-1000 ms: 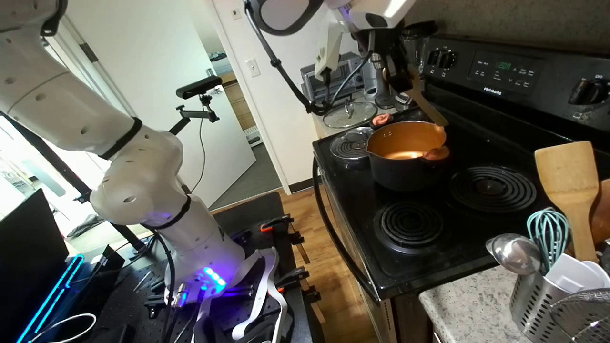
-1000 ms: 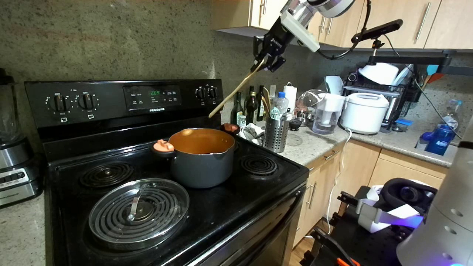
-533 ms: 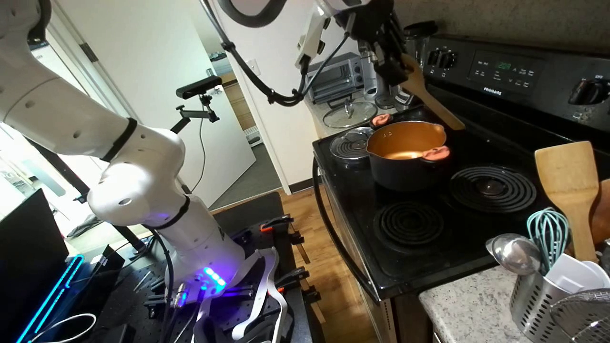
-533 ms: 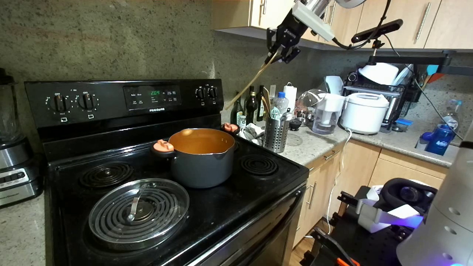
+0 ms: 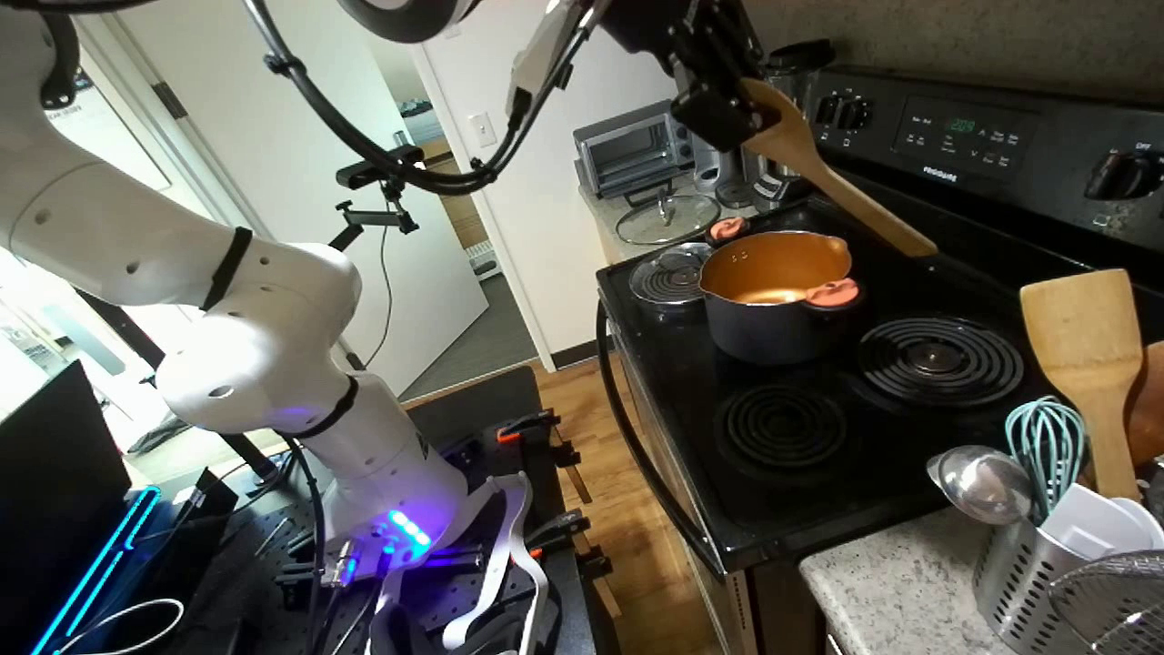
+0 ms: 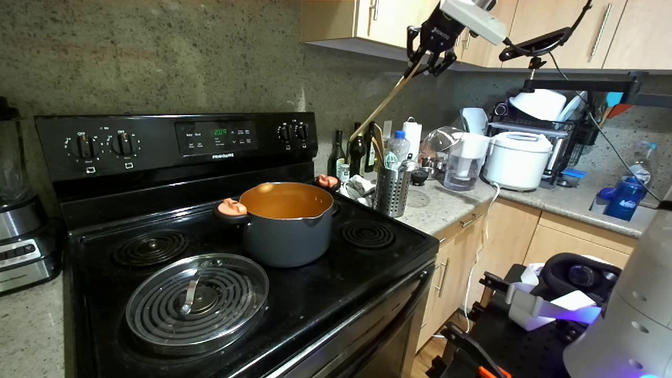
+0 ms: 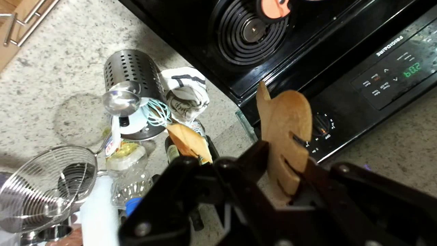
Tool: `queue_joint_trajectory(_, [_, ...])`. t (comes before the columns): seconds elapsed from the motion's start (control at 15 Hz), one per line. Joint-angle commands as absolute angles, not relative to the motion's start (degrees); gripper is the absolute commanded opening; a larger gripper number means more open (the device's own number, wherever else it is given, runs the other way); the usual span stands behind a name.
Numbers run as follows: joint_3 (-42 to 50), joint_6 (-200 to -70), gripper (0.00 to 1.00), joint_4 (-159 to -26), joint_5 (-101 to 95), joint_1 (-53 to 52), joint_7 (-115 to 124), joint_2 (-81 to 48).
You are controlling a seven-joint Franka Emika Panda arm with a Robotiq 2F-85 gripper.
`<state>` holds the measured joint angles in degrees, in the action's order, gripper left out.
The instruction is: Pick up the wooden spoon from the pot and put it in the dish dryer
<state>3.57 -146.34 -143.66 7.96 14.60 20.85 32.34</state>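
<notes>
The wooden spoon [image 5: 818,173] is tan, with a long handle and a slotted head. My gripper [image 5: 727,114] is shut on its head, which shows between the fingers in the wrist view [image 7: 285,116]. The spoon is tilted, handle pointing down, in the air above the stove's back; it also shows in an exterior view [image 6: 386,102]. The dark pot [image 5: 773,332] with an orange inside stands on the stove, apart from the spoon. The utensil holder is a silver perforated caddy [image 6: 391,194] on the counter; a ladle, teal whisk and wooden spatula stick out of it, also in the wrist view [image 7: 131,68].
Bottles [image 6: 338,157] and a cloth [image 7: 186,92] stand near the caddy. A wire strainer [image 7: 47,191] is beside it. A wall cabinet [image 6: 336,21] hangs close to the gripper. A glass lid [image 6: 197,304] lies on a burner. A rice cooker [image 6: 517,160] stands further along.
My gripper has carried the spoon away from over the pot, toward the caddy side and a little higher. The handle end has moved from above the pot's rim to past it. Pot and caddy are unmoved.
</notes>
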Motion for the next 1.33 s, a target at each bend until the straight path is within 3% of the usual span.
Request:
queue_joint_trajectory(0.0, [1.78, -147.56, 0.03, -147.02, 6.02, 16.71, 23.09, 36.82])
queue_joint_trajectory(0.07, [1.88, -147.36, 0.03, -147.45, 6.28, 16.49, 22.64, 37.54])
queue_joint_trajectory(0.13, [3.20, -146.13, 0.11, -145.12, 7.23, 15.41, 20.93, 34.89])
queue_joint_trajectory(0.6, [2.99, -146.12, 0.11, -146.35, 7.27, 15.45, 20.91, 36.52])
queue_joint_trajectory(0.67, [2.99, -146.12, 0.03, -146.35, 7.27, 15.45, 20.91, 36.52])
queue_joint_trajectory(1.27, [1.16, -144.16, 0.03, -143.41, 5.79, 22.51, 30.13, 40.15])
